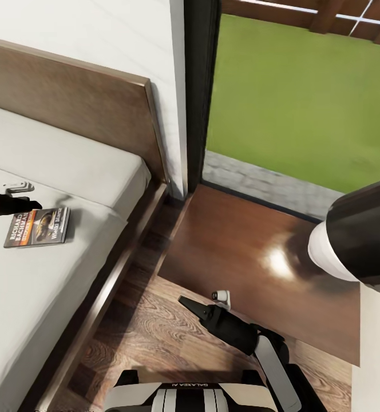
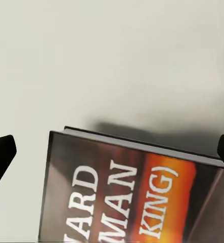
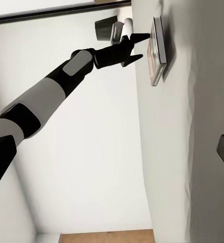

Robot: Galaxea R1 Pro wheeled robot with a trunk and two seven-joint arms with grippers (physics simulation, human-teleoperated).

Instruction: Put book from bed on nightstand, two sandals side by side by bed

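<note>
The book (image 1: 38,226) lies flat on the bed's light-grey mattress (image 1: 58,160), dark cover with an orange band facing up. My left gripper (image 1: 28,204) hovers open at the book's upper edge, fingers spread. In the left wrist view the book (image 2: 127,192) sits close below, between the two fingertips (image 2: 1,153). The right wrist view shows the left gripper (image 3: 134,48) beside the book (image 3: 160,50). My right gripper (image 1: 191,306) hangs open and empty over the floor by the nightstand (image 1: 258,252). The sandals are out of view.
The small white gadget (image 1: 17,186) just beyond the left gripper is my left wrist camera. The small white object (image 1: 221,296) seen against the nightstand's near edge is my right wrist camera. The dark headboard (image 1: 70,109) and a black-framed window (image 1: 201,86) onto the lawn stand behind. Wood floor (image 1: 150,332) runs between bed and nightstand.
</note>
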